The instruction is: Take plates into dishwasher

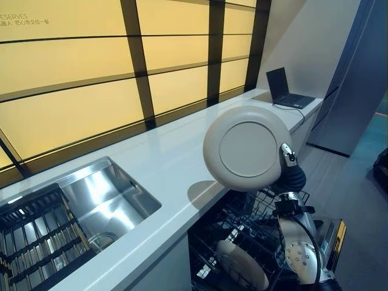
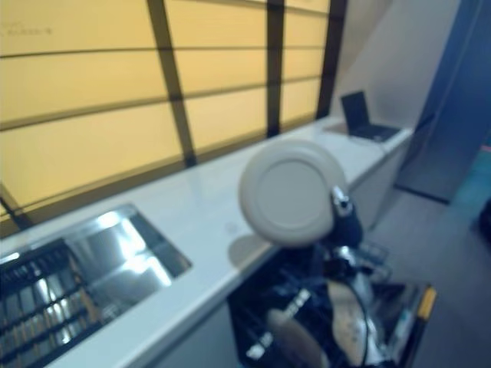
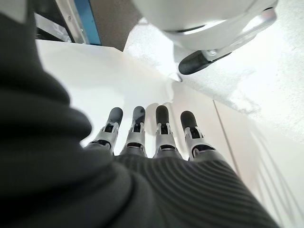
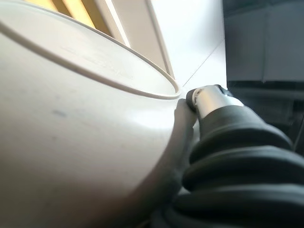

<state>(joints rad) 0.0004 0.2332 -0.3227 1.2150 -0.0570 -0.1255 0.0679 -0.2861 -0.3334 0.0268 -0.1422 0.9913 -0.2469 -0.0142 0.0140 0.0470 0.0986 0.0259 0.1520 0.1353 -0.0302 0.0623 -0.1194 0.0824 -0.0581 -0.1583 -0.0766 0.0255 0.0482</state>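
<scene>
We are holding a plate [image 1: 247, 147] upright in our right hand [image 1: 287, 159], thumb pinching its rim, above the open rack [image 1: 236, 233]; one plate [image 1: 242, 264] is racked already. Left hand [image 3: 156, 135] is hanging straight-fingered.

Right arm up, left idle.
My right robot hand [image 1: 287, 159] is raised and pinching; my left robot hand [image 3: 156, 137] hangs with straight fingers.
</scene>
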